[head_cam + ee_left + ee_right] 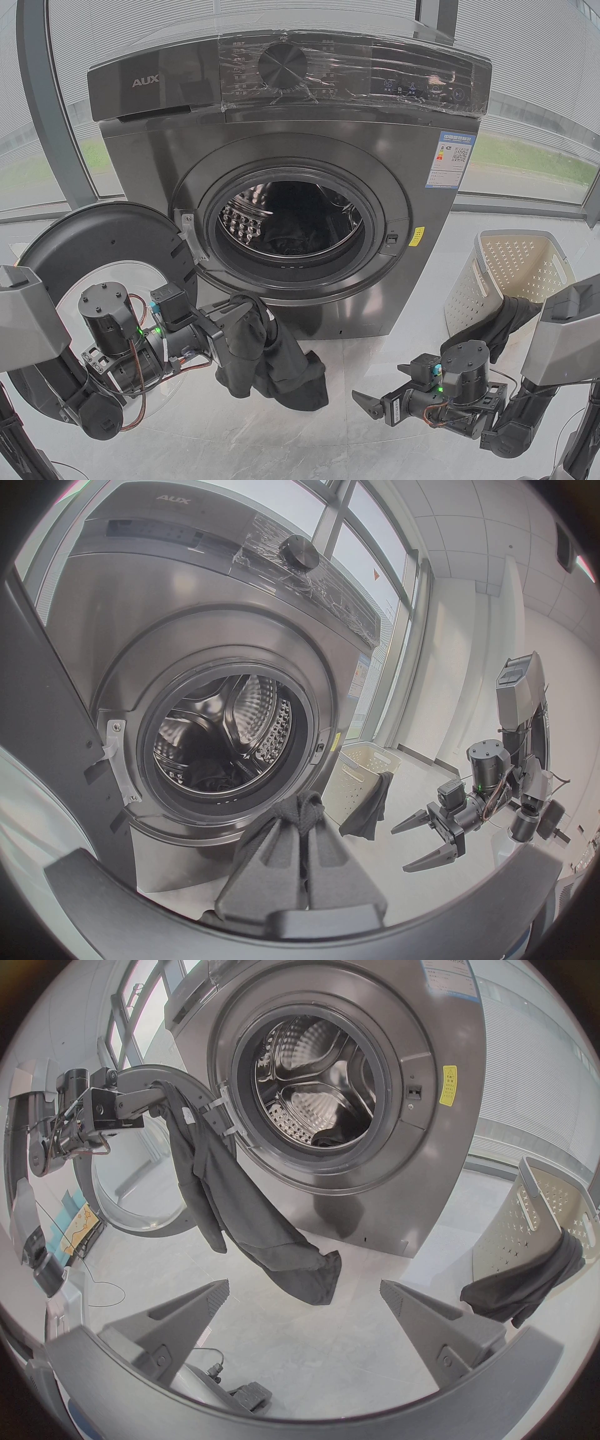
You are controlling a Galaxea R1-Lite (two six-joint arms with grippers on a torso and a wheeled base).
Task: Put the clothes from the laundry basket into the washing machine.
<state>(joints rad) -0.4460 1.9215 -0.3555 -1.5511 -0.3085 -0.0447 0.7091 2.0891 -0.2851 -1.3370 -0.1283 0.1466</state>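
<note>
Our left gripper (236, 312) clamps the garment (275, 369) just below the drum mouth (290, 219); we should lift high so its tail clears the rim. Meanwhile our right gripper (401, 850) gapes wide near the basket (550, 244).

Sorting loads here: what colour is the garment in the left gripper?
Plain black. The garment in the left gripper shows best in the right wrist view.

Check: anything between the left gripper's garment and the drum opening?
Nothing visible. The dark garment hangs from the left gripper below the drum opening; the door is swung aside to the robot's left.
</note>
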